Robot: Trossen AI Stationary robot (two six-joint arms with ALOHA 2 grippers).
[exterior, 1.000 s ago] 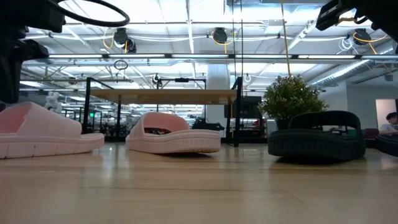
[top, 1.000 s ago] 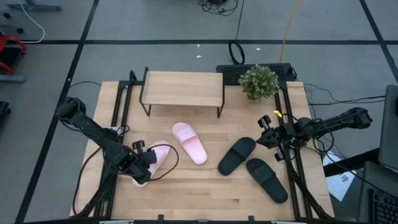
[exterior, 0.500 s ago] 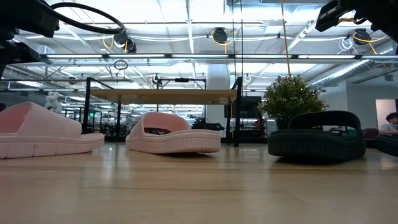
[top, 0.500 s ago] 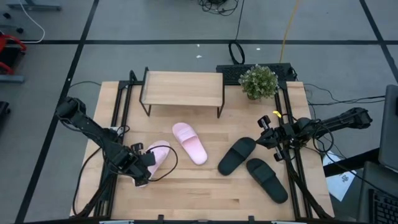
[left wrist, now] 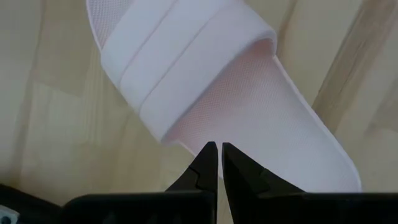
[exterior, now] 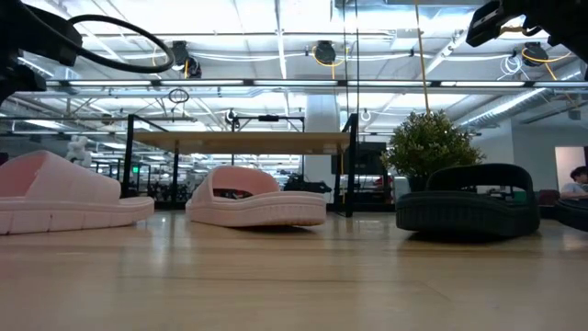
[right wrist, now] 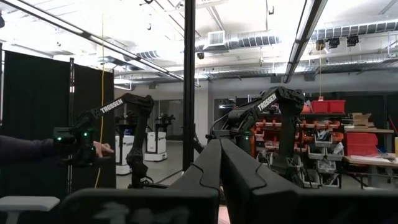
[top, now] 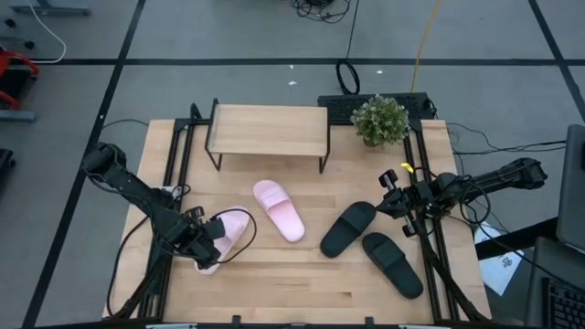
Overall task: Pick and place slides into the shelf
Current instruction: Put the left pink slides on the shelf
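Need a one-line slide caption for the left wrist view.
Left gripper, fingers nearly shut, poised over a pale pink slide on the wooden table.

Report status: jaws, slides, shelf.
Left gripper jaws nearly shut over pale pink strap slide, not gripping. Right gripper shut, parked at the table's right edge. Light wood shelf top bare.

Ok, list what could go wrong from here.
1. The left hand sits over the pale pink slide with its fingers nearly shut; a descent like this would likely push it rather than grip it.
2. The second pink slide lies between that one and the shelf, so a low carry might clip it.
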